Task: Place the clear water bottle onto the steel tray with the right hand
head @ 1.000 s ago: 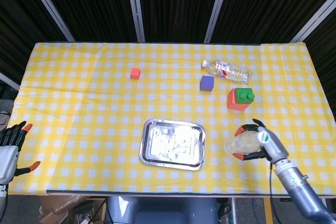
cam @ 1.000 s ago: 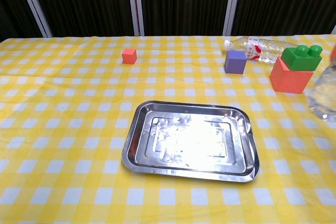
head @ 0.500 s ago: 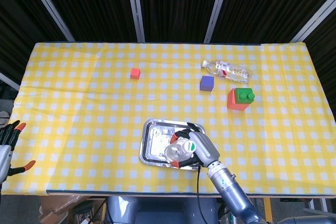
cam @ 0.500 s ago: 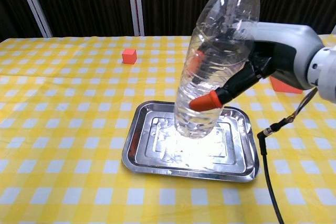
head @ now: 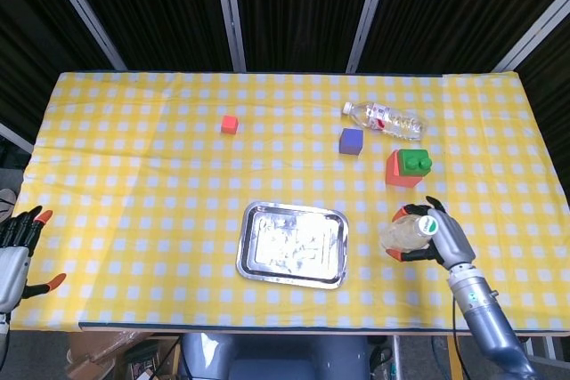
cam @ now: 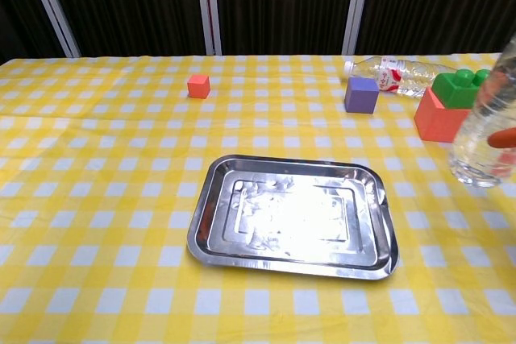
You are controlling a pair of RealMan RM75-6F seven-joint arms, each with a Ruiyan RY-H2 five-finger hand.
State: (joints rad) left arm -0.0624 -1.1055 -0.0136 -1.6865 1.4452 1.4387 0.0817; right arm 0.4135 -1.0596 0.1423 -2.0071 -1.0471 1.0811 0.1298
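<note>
head view, from above: a table covered in a yellow-and-white checked cloth (head: 134, 184), with dark curtains behind it. the steel tray (head: 293, 243) lies near the front edge, about in the middle, with nothing on it. to its right, well off the tray, the right hand (head: 438, 236) wraps its orange-tipped fingers (head: 405, 212) around the clear bottle (head: 403, 234). the bottle is upright, seen from the top, with a green mark on its white cap. the left hand (head: 16, 251) is at the far left edge of the table, fingers spread, holding nothing. further back on the table, a second bottle (head: 384, 118) with a red label lies on its side. just in front of it is a purple cube (head: 351, 141). to the right of the cube, a green brick (head: 414, 162) sits on an orange block (head: 400, 172). a small red cube (head: 230, 125) sits alone at back left.

chest view, low and level: the tray (cam: 294, 217) fills the centre, shiny and bare. the clear bottle (cam: 486, 130) is at the right edge of the frame, cut off by it, standing upright to the right of the tray and apart from it. one orange fingertip (cam: 505, 138) shows against its side; the rest of the right hand is out of frame. behind it are the orange block (cam: 441, 122) with the green brick (cam: 461, 87), the purple cube (cam: 361, 94), the lying bottle (cam: 398, 75) and the red cube (cam: 198, 85).
</note>
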